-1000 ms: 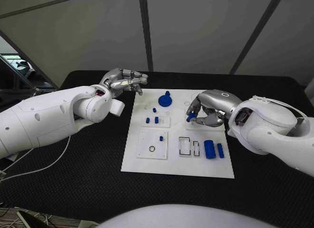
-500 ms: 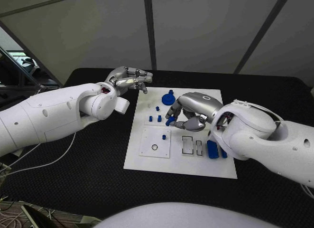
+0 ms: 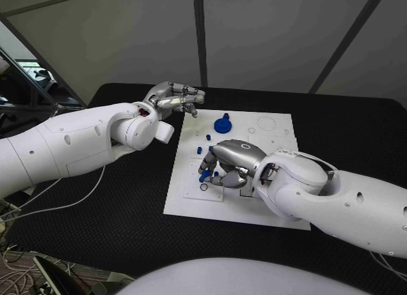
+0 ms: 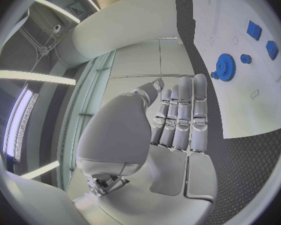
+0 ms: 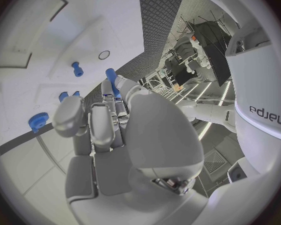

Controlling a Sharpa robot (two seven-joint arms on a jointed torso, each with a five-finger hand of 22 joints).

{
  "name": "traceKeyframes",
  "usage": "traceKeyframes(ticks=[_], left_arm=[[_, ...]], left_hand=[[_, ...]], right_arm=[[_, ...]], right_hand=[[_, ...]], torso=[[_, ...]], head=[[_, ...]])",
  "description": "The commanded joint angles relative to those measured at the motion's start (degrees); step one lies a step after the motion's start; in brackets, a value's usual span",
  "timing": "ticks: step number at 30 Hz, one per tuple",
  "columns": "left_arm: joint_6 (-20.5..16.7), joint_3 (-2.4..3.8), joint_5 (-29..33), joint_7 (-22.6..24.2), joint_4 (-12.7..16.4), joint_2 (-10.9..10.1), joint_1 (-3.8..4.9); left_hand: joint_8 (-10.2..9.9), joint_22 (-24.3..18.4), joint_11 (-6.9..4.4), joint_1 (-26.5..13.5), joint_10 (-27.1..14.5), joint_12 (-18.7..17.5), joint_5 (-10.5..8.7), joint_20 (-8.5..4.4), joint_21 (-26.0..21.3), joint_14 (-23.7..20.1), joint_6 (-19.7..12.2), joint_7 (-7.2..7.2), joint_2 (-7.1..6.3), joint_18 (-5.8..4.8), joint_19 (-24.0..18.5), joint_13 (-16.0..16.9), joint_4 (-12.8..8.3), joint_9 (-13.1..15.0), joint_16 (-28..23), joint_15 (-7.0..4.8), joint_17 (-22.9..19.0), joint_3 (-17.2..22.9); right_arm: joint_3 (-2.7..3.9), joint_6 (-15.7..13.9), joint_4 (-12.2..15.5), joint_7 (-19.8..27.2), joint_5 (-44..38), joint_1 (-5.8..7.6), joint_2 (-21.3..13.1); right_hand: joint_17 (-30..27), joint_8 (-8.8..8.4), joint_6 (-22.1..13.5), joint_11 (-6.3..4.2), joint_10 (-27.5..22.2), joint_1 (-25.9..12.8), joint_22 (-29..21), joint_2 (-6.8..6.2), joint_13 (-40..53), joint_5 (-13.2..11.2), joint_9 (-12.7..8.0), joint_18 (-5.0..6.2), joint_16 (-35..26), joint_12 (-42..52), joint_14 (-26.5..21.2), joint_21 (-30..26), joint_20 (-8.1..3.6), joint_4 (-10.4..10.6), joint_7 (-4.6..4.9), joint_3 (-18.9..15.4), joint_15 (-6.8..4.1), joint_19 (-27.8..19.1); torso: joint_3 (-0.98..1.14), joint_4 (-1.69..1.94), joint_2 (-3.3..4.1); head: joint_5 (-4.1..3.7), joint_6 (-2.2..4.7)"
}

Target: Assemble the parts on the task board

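1. White task board [image 3: 190,206] is laid flat in the middle of the black table [image 3: 97,227], long side running away from the robot
2. Right hand [image 3: 223,165] is reached across the board's left half, fingers curled down, and a small blue peg [image 3: 205,177] is pinched at the fingertips, just above a raised white square block on the near-left of the board. The same peg [image 5: 112,78] is seen past the fingers in the right wrist view
3. A little ring mark [image 5: 103,55] is seen on that block in the right wrist view, with another short blue peg [image 5: 76,68] standing close by
4. Left hand [image 3: 173,98] is held off the board's far-left corner, above the table, nothing in it. Fingers are straight and pressed side by side in the left wrist view [image 4: 178,120], so not spread, not closed round anything
5. Blue gear [image 3: 223,126] is sat on the far part of the board with a small knob just behind it, well apart from both hands; also caught in the left wrist view [image 4: 225,67]
6. Two small blue studs [image 3: 198,149] are stood on the left side of the board between the gear and the right hand
7. Two blue square pieces [image 4: 254,30] are spotted further along the board in the left wrist view
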Motion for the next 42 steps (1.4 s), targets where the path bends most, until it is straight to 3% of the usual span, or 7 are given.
traceKeyframes(ticks=[1,13,31,42], left_arm=[[0.77,0.05,-0.13,0.29,-0.08,0.09,0.11],[0.91,0.06,-0.13,0.24,-0.14,0.16,0.11],[0.97,0.06,-0.13,0.16,-0.11,0.07,0.11],[0.98,0.06,-0.13,0.12,-0.07,0.04,0.11]], left_hand=[[0.10,-0.10,0.01,-0.09,-0.54,0.31,-0.07,0.23,-0.18,-0.39,0.00,0.14,0.46,-0.22,-0.03,-0.09,0.07,-0.05,-0.35,0.05,-0.05,-0.31],[0.10,-0.10,0.01,-0.09,-0.54,0.31,-0.07,0.23,-0.18,-0.39,0.00,0.14,0.46,-0.22,-0.03,-0.09,0.07,-0.05,-0.35,0.05,-0.05,-0.31],[0.10,-0.10,0.01,-0.09,-0.54,0.31,-0.07,0.23,-0.18,-0.39,0.00,0.14,0.46,-0.22,-0.03,-0.09,0.07,-0.05,-0.35,0.05,-0.05,-0.31],[0.10,-0.10,0.01,-0.09,-0.54,0.31,-0.07,0.23,-0.18,-0.39,0.00,0.14,0.46,-0.22,-0.03,-0.09,0.07,-0.05,-0.35,0.05,-0.05,-0.31]], right_arm=[[-0.35,0.64,-0.37,1.71,-0.41,-0.08,0.42],[-1.26,2.79,-2.07,1.05,-1.98,-0.26,1.37],[-1.36,5.95,-2.87,-0.83,-5.12,-0.30,1.70],[-1.39,6.05,-3.12,-1.17,-6.19,-0.30,2.22]], right_hand=[[0.08,0.20,1.18,0.08,0.44,-0.37,0.06,-0.05,0.08,0.37,0.90,-1.04,0.29,-0.25,1.51,0.36,0.03,-0.34,-0.60,0.16,-0.42,0.29],[0.13,0.19,1.19,0.09,0.46,-0.39,0.03,-0.09,0.09,0.42,0.91,-1.04,0.32,-0.31,1.51,0.35,0.03,-0.41,-0.59,0.20,-0.41,0.27],[0.09,0.19,1.19,0.11,0.49,-0.45,-0.01,-0.13,0.10,0.47,0.93,-1.03,0.30,-0.39,1.50,0.33,0.04,-0.48,-0.57,0.24,-0.40,0.24],[-0.07,-0.14,0.76,0.29,0.34,-1.34,-0.14,-0.62,0.11,0.28,0.89,-1.01,0.18,-1.15,1.43,0.26,0.13,-0.66,-0.39,0.28,-0.25,0.04]], torso=[[-0.04,-0.03,-0.04],[-0.04,-0.01,-0.04],[-0.03,-0.02,-0.04],[-0.04,-0.01,-0.04]], head=[[0.25,-0.22],[0.55,-0.67],[0.62,-0.93],[0.62,-1.00]])
